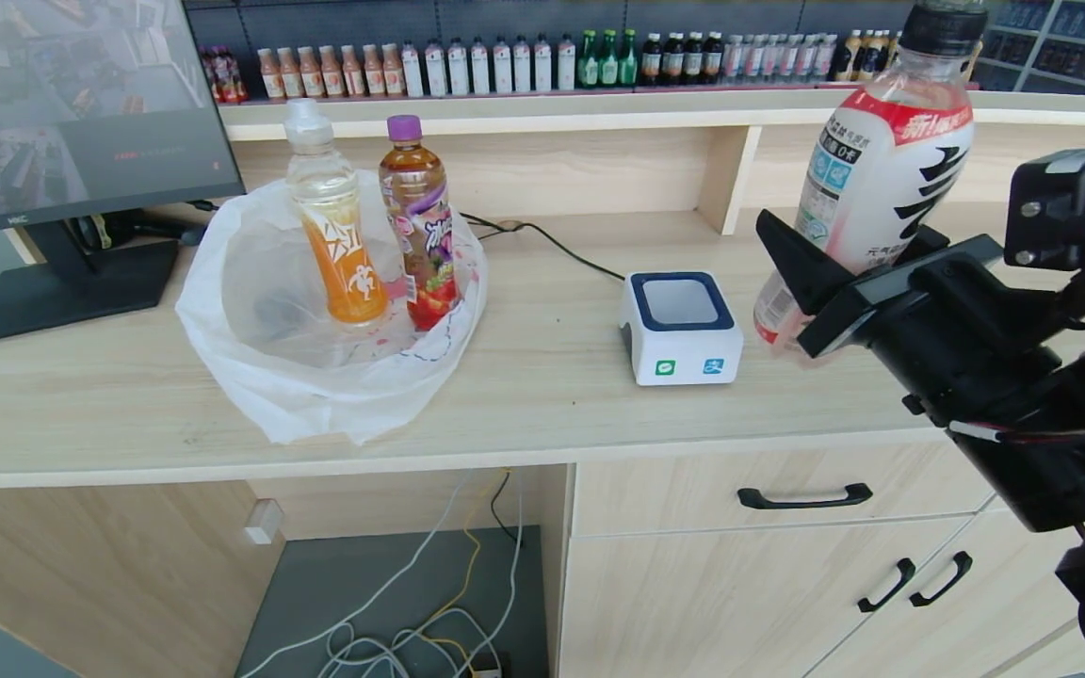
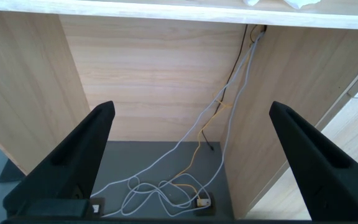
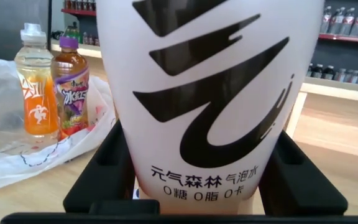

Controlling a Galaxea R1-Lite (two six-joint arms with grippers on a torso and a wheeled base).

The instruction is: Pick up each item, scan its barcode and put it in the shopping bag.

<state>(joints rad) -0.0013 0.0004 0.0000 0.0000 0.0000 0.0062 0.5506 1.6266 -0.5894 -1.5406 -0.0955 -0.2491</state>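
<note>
Head view, right of frame: my right gripper (image 1: 820, 292) is clamped on the white bottle (image 1: 877, 160), just right of the scanner (image 1: 681, 325). I'd turn its barcode slowly toward the scanner window before crossing to the shopping bag (image 1: 241, 377) at left.

Spanning as a pale wood-grain worktop (image 1: 542, 414), rising behind into a raised wooden ledge (image 1: 524, 118). Lining a dark back wall (image 1: 364, 19) beyond with bottled drinks (image 1: 467, 68). Showing pale drawers with black handles (image 1: 674, 490) below, trailing loose cables (image 1: 411, 640) over grey floor (image 1: 316, 584).
</note>
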